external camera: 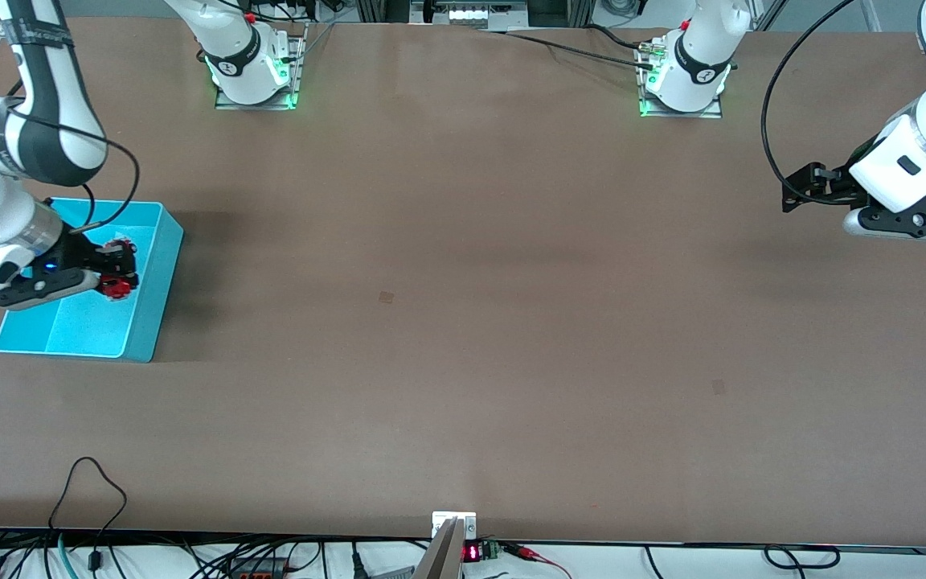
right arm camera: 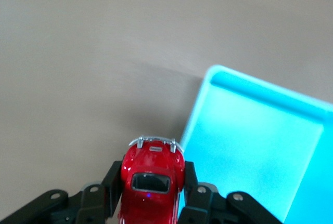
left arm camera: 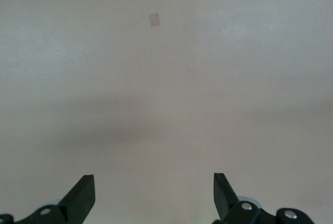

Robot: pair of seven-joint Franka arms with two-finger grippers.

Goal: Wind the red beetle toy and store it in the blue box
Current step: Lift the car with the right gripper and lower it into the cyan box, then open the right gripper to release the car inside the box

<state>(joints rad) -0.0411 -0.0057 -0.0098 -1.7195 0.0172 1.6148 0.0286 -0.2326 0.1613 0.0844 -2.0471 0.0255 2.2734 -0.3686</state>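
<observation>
R gripper (external camera: 113,273) clamps red beetle toy (right arm camera: 152,180) above blue box (external camera: 153,277); release still to do. L gripper (left arm camera: 154,195) idle, jaws apart, over table (external camera: 463,281) at left arm's end.

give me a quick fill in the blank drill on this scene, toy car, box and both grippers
1. The right gripper is shut on the red beetle toy, whose color is ____.
2. It holds the toy over the blue ____, at the right arm's end of the table.
3. The left gripper waits over bare table with its fingers ____.

Missing words: red; box; open
</observation>
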